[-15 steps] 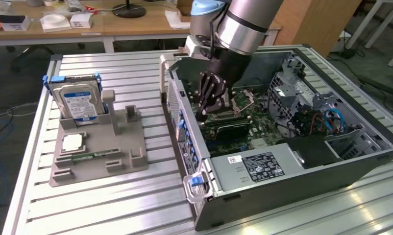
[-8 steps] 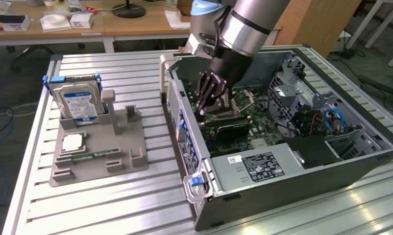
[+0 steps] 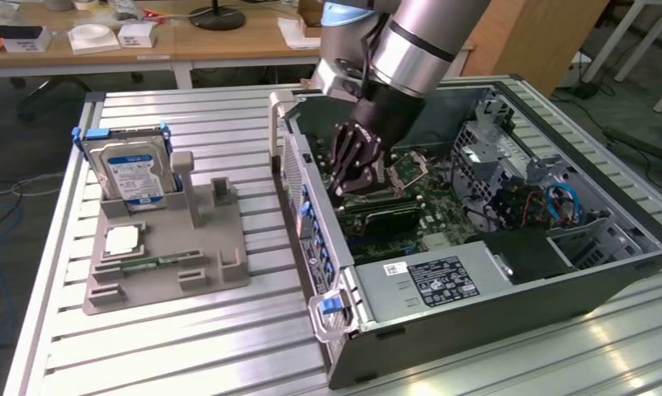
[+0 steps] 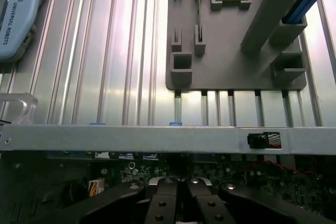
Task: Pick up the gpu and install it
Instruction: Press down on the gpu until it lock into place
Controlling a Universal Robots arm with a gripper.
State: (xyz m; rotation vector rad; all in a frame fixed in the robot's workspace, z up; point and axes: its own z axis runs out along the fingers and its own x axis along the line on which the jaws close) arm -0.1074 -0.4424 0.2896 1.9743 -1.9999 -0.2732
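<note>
Robotics lab or test workshop. The work surface is a slatted aluminium table (image 3: 199, 330) built from extruded profiles. On it lies an open PC case (image 3: 496, 239) with the motherboard (image 3: 419, 206) exposed, next to a grey fixture (image 3: 166, 256) with slots holding a hard drive (image 3: 130, 173), a CPU (image 3: 124, 239) and a memory stick (image 3: 144, 264). An industrial robot arm (image 3: 419, 49) reaches into the case; a part marked "Universal Robots" (image 4: 16, 14) appears in the wrist view. Behind, wooden desks (image 3: 144, 41) carry small boxes and clutter, with cables (image 3: 1, 198) loose on the floor and a wooden cabinet (image 3: 541, 33) at the exterior view's right.
</note>
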